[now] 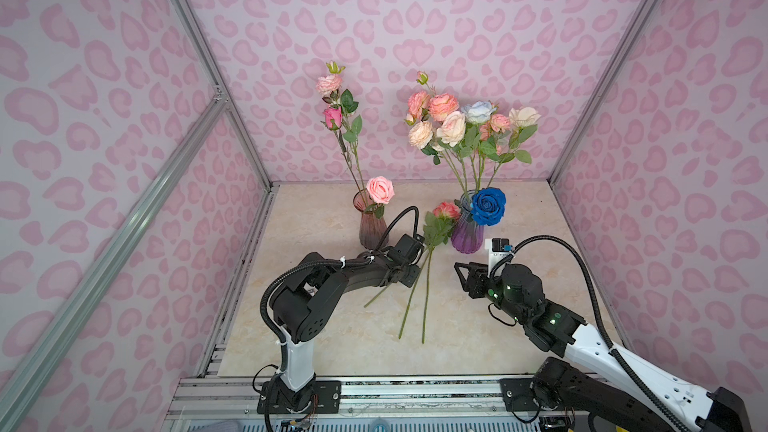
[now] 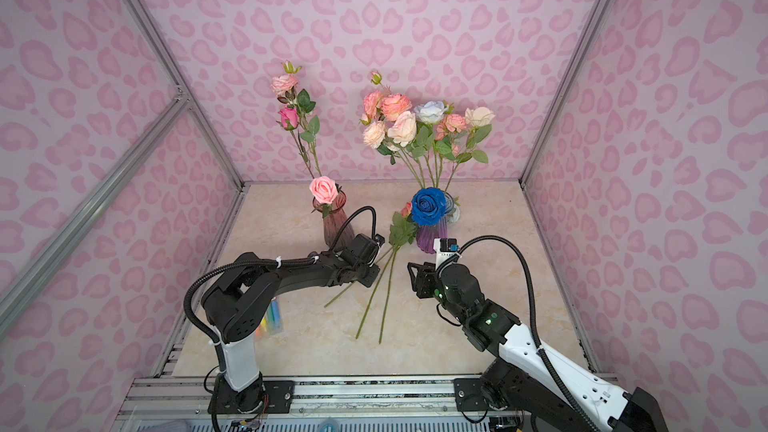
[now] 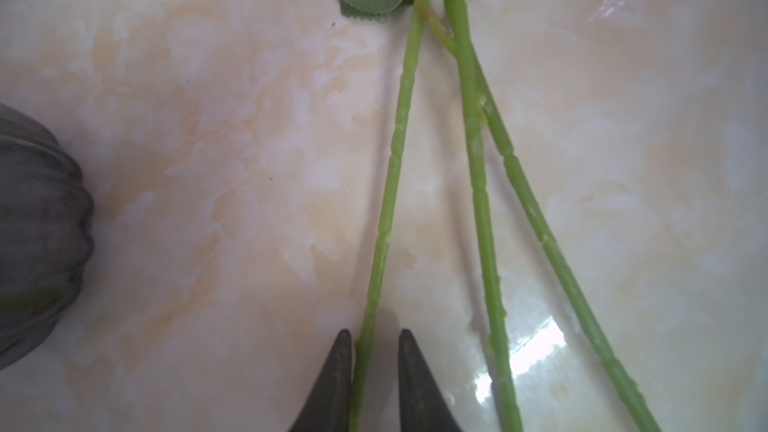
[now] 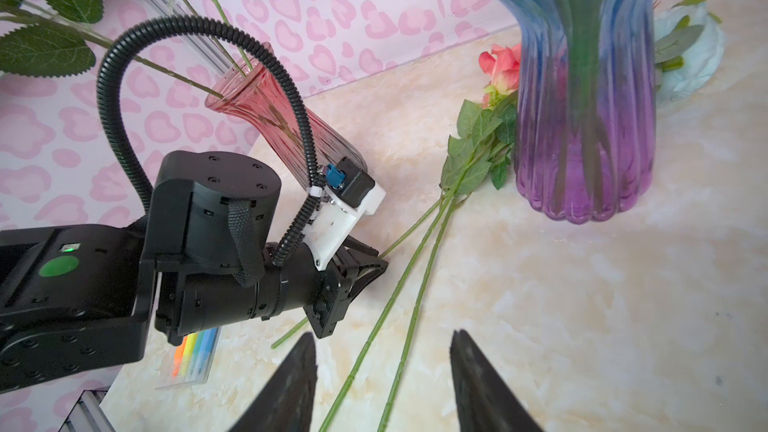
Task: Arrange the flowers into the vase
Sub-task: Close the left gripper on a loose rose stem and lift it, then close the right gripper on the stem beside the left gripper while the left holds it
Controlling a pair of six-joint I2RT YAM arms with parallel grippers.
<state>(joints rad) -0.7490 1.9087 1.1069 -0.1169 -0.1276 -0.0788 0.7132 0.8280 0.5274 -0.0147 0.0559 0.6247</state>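
Note:
Three green flower stems lie fanned on the marble table, their leaves and a peach-pink head close to the blue-purple vase. That vase holds a bunch of flowers and a deep blue rose. A smoky pink vase holds three pink flowers. My left gripper is down at the table with its jaws narrowly open round the leftmost stem. One finger touches the stem and a small gap shows at the other. My right gripper hangs open and empty above the other two stems.
A clear pack of coloured pens lies under the left arm. A pale blue flower head lies on the table behind the blue-purple vase. The pink vase's base stands close beside the left gripper. Pink patterned walls enclose three sides.

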